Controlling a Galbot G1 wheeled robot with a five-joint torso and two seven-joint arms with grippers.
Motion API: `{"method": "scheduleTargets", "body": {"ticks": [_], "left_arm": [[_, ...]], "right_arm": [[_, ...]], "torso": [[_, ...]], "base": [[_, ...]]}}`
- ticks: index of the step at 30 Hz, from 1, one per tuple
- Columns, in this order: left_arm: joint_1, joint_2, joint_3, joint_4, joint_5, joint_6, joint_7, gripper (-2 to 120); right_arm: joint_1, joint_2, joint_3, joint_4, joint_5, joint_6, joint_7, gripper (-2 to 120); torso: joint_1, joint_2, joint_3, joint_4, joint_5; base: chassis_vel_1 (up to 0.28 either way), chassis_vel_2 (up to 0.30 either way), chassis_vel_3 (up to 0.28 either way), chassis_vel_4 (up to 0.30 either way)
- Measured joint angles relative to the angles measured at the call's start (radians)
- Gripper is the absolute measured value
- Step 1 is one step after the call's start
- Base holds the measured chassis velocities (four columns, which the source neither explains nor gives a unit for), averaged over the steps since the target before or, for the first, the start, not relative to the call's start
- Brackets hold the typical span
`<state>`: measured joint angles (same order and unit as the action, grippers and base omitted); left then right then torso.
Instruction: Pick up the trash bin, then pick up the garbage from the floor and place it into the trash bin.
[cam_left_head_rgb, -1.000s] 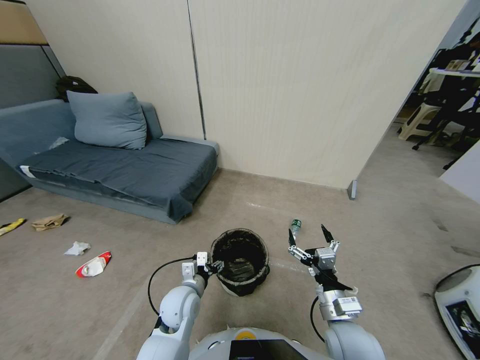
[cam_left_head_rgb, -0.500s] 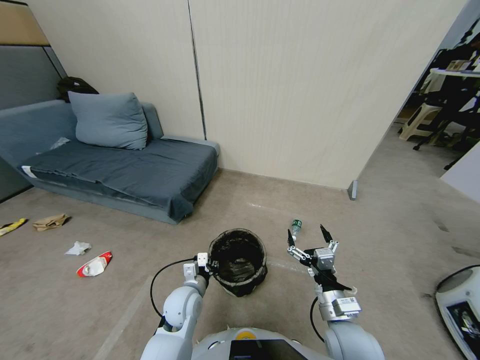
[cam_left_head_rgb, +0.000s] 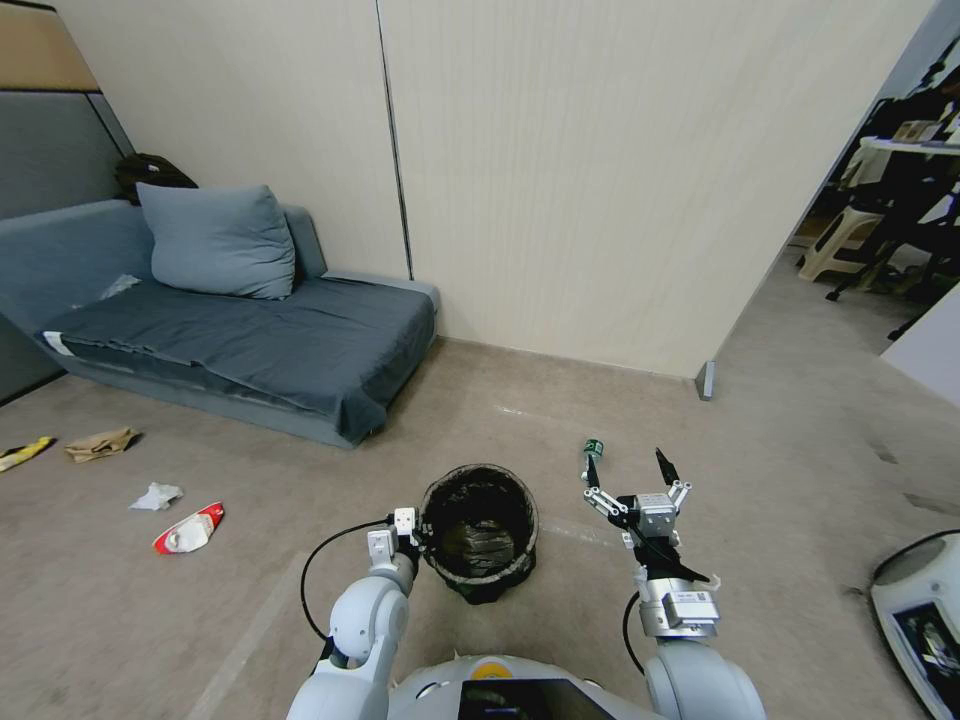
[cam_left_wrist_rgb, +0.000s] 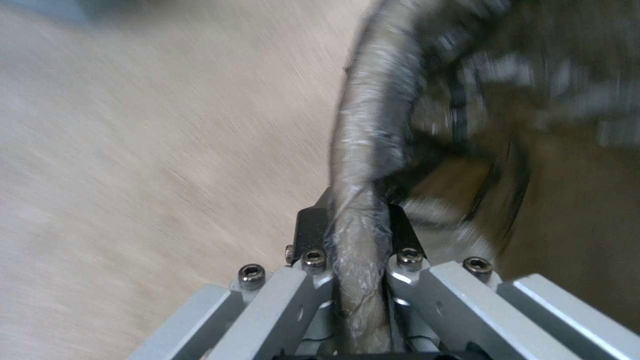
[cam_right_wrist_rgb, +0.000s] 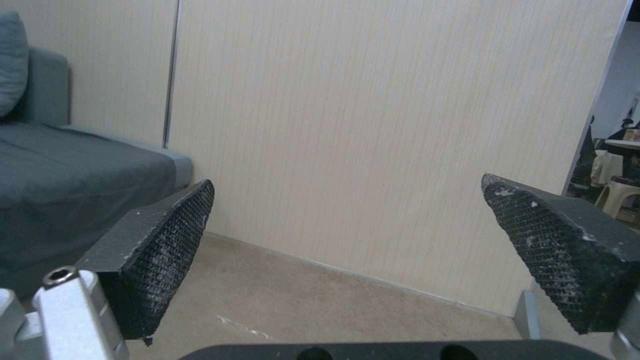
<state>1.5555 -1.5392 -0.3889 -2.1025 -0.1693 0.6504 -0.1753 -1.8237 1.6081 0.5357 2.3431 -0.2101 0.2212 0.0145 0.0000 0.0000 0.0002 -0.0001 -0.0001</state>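
Trash bin (cam_left_head_rgb: 479, 525) stands on the floor, its left rim clamped in your left gripper (cam_left_wrist_rgb: 351, 235); your right gripper (cam_left_head_rgb: 630, 472), jaws spread empty, is nearer the bottle (cam_left_head_rgb: 593, 447) just beyond.

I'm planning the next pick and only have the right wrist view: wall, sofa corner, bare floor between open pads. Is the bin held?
Observer: Yes. The left tool is shut on the bag-covered rim of the trash bin.
Operator: Any garbage near my tool?
Observer: A small clear bottle lies on the floor just beyond the open right tool.
Operator: And the rest?
Observer: Off to the robot's left, in front of the sofa: a red-and-white wrapper, a white tissue and brown paper.
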Motion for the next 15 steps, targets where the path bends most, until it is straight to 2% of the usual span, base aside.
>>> {"method": "scheduleTargets", "body": {"ticks": [2, 6, 7, 10, 11, 15], "left_arm": [[0.021, -0.002, -0.004, -0.067, 0.047, -0.017, -0.006, 1], [0.037, -0.001, -0.005, -0.126, 0.066, -0.031, -0.013, 1], [0.049, 0.003, -0.005, -0.168, 0.08, -0.042, -0.019, 1], [0.06, 0.008, -0.004, -0.197, 0.093, -0.052, -0.026, 1], [0.076, 0.018, 0.003, -0.232, 0.116, -0.07, -0.033, 1], [0.106, 0.032, 0.021, -0.281, 0.168, -0.12, -0.042, 1]], "right_arm": [[0.0, 0.0, 0.001, -0.001, 0.005, 0.009, 0.0, 100], [0.001, 0.0, 0.001, -0.001, 0.006, 0.009, 0.0, 100], [0.001, 0.0, 0.001, -0.003, 0.005, 0.013, 0.0, 100], [0.001, 0.0, 0.001, -0.01, 0.002, 0.022, -0.001, 100], [0.002, 0.0, 0.001, -0.019, -0.004, 0.032, -0.003, 100], [0.002, 0.0, 0.001, -0.022, -0.006, 0.035, -0.004, 100]], "torso": [[0.0, 0.0, 0.0, 0.0003, 0.0001], [0.0, 0.0, 0.0, 0.0003, 0.0], [0.0, 0.0, 0.0, 0.0001, 0.0002], [0.0, 0.0, 0.0, 0.0001, 0.0001], [0.0, 0.0, 0.0, 0.0002, 0.0002], [0.0, 0.0, 0.0, 0.0001, 0.0001]], "base": [[0.0, 0.0, 0.0, 0.0], [0.0, 0.0, 0.0, 0.0], [0.0, 0.0, 0.0, 0.0], [0.0, 0.0, 0.0, 0.0], [0.0, 0.0, 0.0, 0.0], [0.0, 0.0, 0.0, 0.0]]}}
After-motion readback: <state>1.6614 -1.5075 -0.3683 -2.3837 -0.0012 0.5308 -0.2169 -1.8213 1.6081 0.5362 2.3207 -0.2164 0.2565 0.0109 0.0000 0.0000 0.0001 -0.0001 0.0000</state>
